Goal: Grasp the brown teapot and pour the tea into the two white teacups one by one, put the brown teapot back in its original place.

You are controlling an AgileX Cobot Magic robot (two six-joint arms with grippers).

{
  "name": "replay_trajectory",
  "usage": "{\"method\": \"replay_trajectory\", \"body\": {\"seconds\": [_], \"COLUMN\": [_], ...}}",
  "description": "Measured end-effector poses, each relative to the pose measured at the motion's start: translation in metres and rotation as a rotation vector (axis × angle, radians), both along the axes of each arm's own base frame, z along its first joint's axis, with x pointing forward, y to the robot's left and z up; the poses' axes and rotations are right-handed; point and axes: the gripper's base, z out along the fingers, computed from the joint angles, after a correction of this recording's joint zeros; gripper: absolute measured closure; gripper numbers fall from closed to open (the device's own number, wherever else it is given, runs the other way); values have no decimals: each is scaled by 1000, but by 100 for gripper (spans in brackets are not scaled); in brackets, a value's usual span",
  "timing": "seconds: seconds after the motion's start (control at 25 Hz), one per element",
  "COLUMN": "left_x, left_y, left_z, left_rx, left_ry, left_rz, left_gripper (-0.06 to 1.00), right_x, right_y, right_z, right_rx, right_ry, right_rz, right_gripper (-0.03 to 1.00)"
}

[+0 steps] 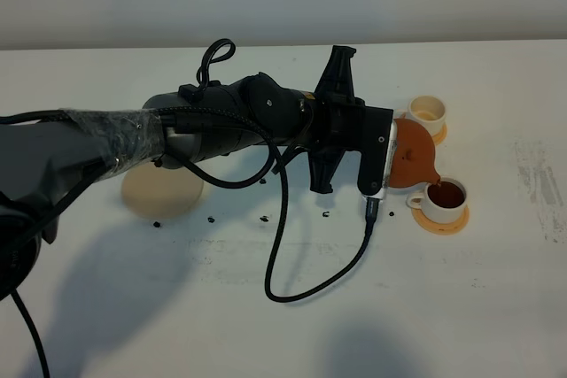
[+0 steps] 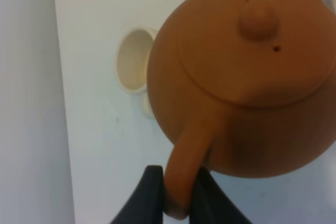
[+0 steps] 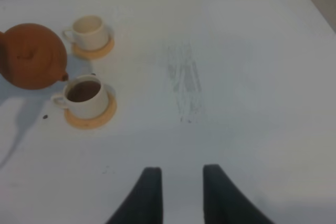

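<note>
The brown teapot (image 1: 413,158) (image 2: 247,77) (image 3: 32,55) hangs tilted above the table, and my left gripper (image 2: 178,200) is shut on its straight handle (image 2: 184,177). Its spout points down over the rim of the near white teacup (image 1: 446,197) (image 3: 84,98), which holds dark tea on an orange-tan coaster. The far white teacup (image 1: 428,112) (image 3: 89,31) (image 2: 134,61) is empty on its own coaster. The pale beige coaster (image 1: 161,192) lies bare at the left. My right gripper (image 3: 181,174) hovers over bare table, fingers apart, holding nothing.
The left arm (image 1: 221,121) stretches across the middle of the table, and its black cable (image 1: 292,281) loops down toward the front. Small dark specks (image 1: 266,216) dot the table near the beige coaster. Faint grey scuffs (image 3: 184,85) mark the table right of the cups.
</note>
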Motion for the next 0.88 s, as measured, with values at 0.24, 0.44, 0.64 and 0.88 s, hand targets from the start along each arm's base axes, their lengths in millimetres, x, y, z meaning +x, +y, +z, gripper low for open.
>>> {"method": "replay_trajectory", "body": {"seconds": [0.24, 0.44, 0.64, 0.88], "left_x": [0, -1, -1, -2], "left_y": [0, 0, 0, 0], "left_z": [0, 0, -1, 0], "left_rx": [-18, -25, -44, -82], "left_ry": [24, 37, 67, 118], "left_rz": [22, 29, 51, 98], "left_gripper": [86, 86, 86, 86], "right_x": [0, 0, 0, 0], "right_y": [0, 0, 0, 0], "right_z": [0, 0, 0, 0], "right_rx": [0, 0, 0, 0], "right_ry": [0, 0, 0, 0], "right_rz": [0, 0, 0, 0], "right_gripper": [74, 74, 74, 74]}}
